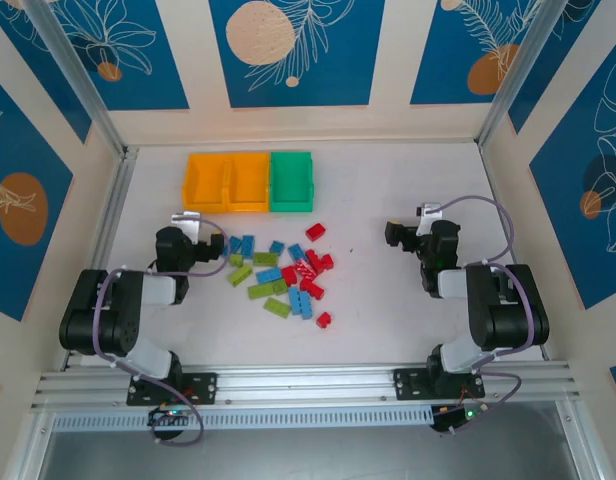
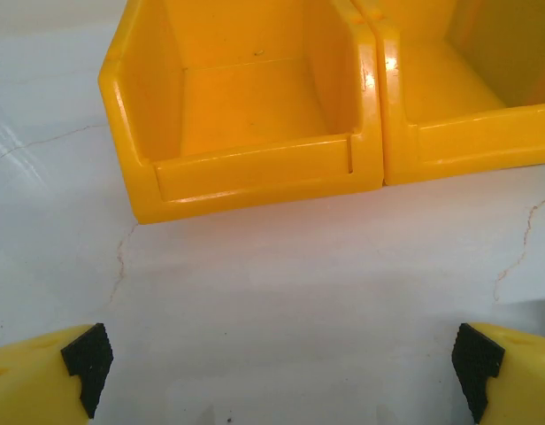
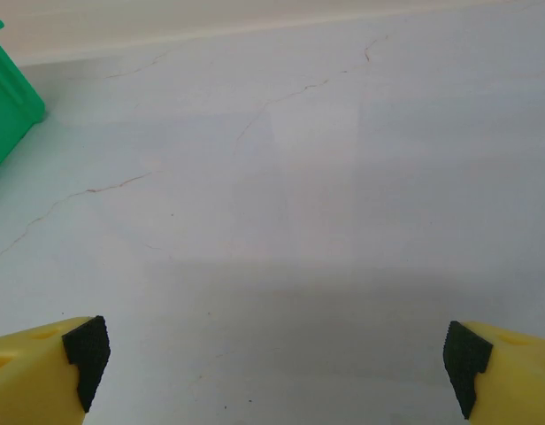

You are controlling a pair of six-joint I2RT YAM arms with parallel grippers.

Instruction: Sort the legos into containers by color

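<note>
Where legos point(image 1: 269, 276) scatter: blocky, perhaps studded | containers point(image 1: 248, 207): glossy boxy plastic

left claw point(image 2: 281, 370): wide open, empty | right claw point(image 3: 277, 356): wide open, empty

free: bare table point(image 1: 388, 310) right of legos point(image 1: 288, 278) | blocked: containers point(image 1: 250, 206) (touching row) along back

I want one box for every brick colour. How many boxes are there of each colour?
Orange-yellow bins: 2
Green bin: 1
Total: 3 bins
</note>
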